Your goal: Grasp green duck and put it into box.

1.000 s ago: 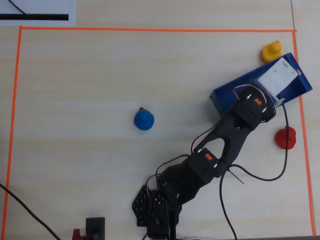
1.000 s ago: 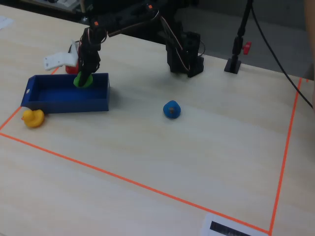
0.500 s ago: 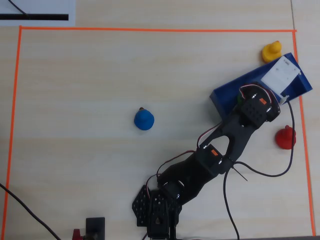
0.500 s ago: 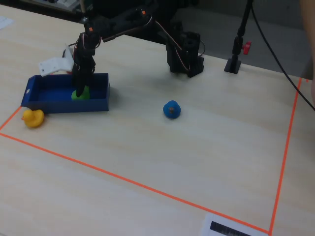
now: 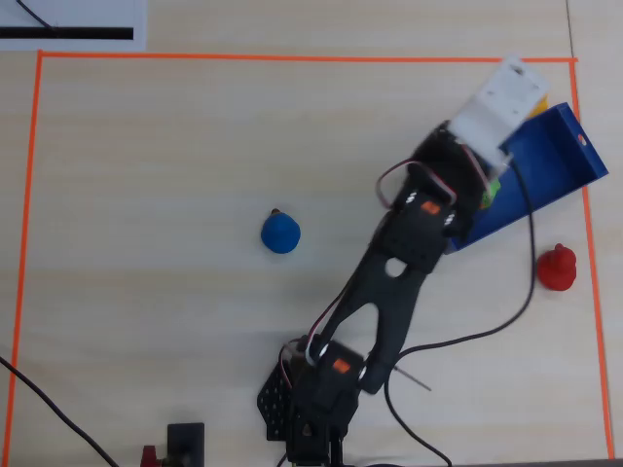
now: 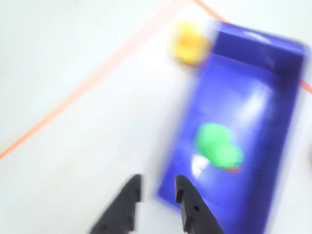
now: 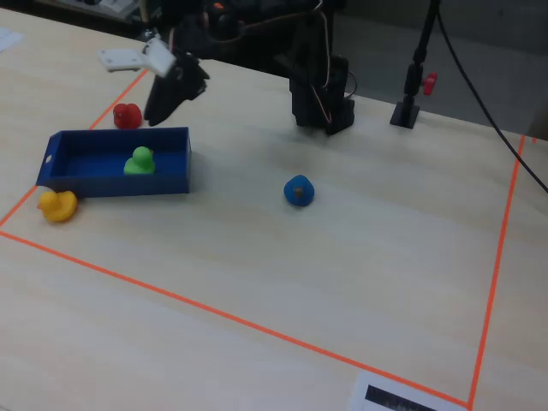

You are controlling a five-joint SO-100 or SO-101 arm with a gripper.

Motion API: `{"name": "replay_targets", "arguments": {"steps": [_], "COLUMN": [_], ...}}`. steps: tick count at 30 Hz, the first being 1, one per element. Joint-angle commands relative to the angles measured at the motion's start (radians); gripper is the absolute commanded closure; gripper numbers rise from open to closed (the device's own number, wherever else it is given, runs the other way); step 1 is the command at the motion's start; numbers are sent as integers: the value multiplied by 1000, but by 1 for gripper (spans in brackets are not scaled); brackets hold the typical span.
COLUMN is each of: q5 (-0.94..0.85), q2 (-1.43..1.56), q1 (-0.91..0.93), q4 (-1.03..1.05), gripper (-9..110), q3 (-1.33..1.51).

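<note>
Green duck [image 7: 139, 160] already sitting upright inside box [image 7: 175, 174] by far-left table corner in fixed view, gripper [image 6: 157, 189] above it empty, jaws slightly parted; looks light, smooth, likely slippery, best pinched across body sides.

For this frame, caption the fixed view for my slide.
Green duck sits in the blue box; the empty claw hangs above.
</note>
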Motion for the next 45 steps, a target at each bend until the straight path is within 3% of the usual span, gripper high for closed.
{"name": "replay_targets", "arguments": {"steps": [1, 5, 8, 11, 18, 31, 45], "q5": [-72, -149, -227, -290, -307, -291, -241], "q2": [543, 842, 994, 1069, 1296, 1414, 1420], "q1": [-224, -402, -477, -514, -532, -545, -540], "q4": [-141, -58, 115, 284, 414, 569, 583], "gripper": [101, 101, 101, 101, 101, 101, 101], "q3": [603, 928, 1048, 1123, 1313, 1417, 1417]}}
